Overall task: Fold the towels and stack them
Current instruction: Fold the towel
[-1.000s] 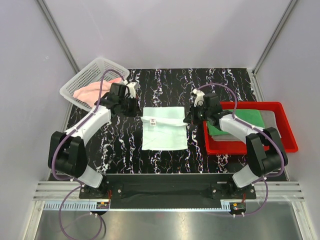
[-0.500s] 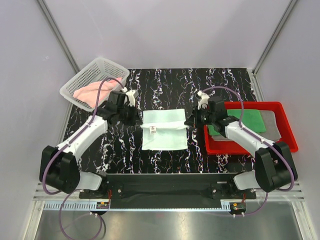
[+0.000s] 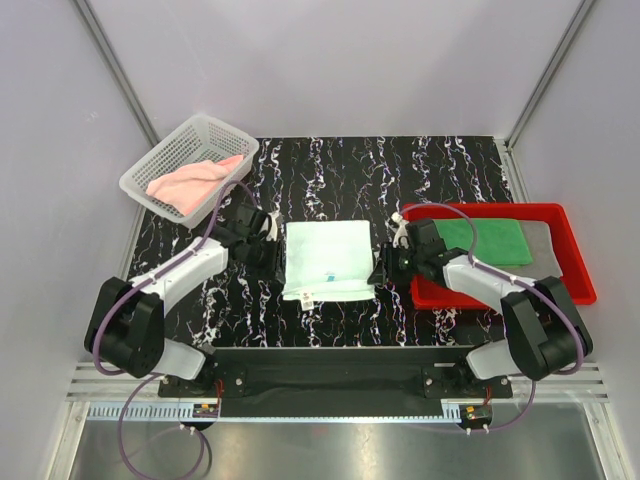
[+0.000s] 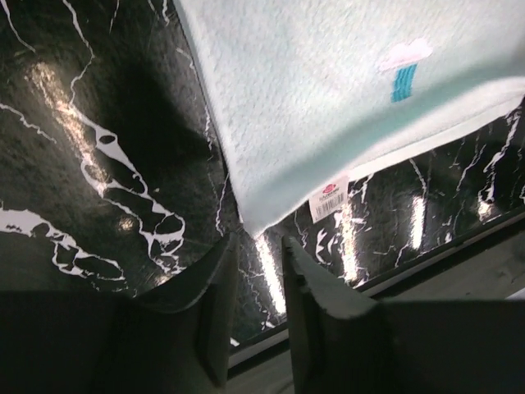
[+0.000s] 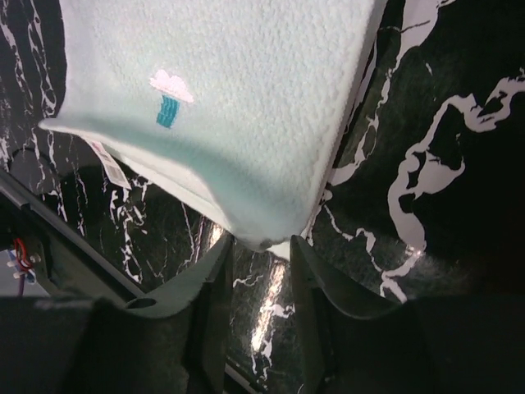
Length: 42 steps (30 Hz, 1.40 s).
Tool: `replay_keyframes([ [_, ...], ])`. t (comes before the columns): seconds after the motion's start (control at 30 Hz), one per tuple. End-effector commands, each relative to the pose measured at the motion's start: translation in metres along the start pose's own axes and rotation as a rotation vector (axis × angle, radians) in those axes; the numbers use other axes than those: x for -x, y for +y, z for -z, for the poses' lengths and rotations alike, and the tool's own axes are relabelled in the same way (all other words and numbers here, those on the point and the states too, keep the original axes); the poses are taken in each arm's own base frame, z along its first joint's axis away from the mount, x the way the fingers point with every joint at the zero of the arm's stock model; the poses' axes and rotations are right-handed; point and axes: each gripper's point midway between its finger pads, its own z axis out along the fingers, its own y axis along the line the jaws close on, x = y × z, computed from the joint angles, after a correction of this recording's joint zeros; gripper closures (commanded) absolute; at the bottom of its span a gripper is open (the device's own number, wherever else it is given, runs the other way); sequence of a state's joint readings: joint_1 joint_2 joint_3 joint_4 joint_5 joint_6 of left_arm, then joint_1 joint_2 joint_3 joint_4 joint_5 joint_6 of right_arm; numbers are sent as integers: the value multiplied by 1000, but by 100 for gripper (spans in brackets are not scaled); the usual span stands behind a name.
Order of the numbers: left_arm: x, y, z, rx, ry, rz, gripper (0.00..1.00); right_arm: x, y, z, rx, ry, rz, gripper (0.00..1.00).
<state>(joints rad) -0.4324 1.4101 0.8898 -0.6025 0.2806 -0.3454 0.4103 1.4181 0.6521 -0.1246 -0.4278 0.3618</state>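
Observation:
A pale mint-white towel (image 3: pixel 328 258) lies folded in half at the table's middle, with a white tag at its near left corner. My left gripper (image 3: pixel 278 270) is at that near left corner, and in the left wrist view (image 4: pixel 258 242) its jaws stand slightly apart with the towel's corner (image 4: pixel 250 222) at their tips. My right gripper (image 3: pixel 380 272) is at the near right corner, and in the right wrist view (image 5: pixel 261 246) its jaws also stand slightly apart at the corner (image 5: pixel 262 234). A pink towel (image 3: pixel 190 180) lies in the basket. Green (image 3: pixel 485 240) and grey (image 3: pixel 548 240) towels lie in the tray.
The white mesh basket (image 3: pixel 150 165) stands at the back left. The red plastic tray (image 3: pixel 580 285) stands at the right, close to my right arm. The table's near edge and a metal rail run just below the towel.
Both grippers carried the towel's far edge towards me and laid it over the near edge, so the towel is now folded in half. Both arms have moved nearer.

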Motion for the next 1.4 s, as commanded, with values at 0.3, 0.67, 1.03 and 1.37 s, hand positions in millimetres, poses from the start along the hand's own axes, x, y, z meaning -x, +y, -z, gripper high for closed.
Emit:
replay_keyframes([
  [0.3,22,-11,-5,-23,-45,44,62,30,20,15,-4,-55,10,60],
  [0.67,-7,5,-33,19,14,95,71,-6,-2,-16,-92,62,-41,68],
  [1.03,-12,29,-26,206,-32,99,76,11,-4,-9,-194,33,-19,65],
  [1.37,119,24,6,64,-254,144,63,111,-12,-9,-330,-96,76,65],
])
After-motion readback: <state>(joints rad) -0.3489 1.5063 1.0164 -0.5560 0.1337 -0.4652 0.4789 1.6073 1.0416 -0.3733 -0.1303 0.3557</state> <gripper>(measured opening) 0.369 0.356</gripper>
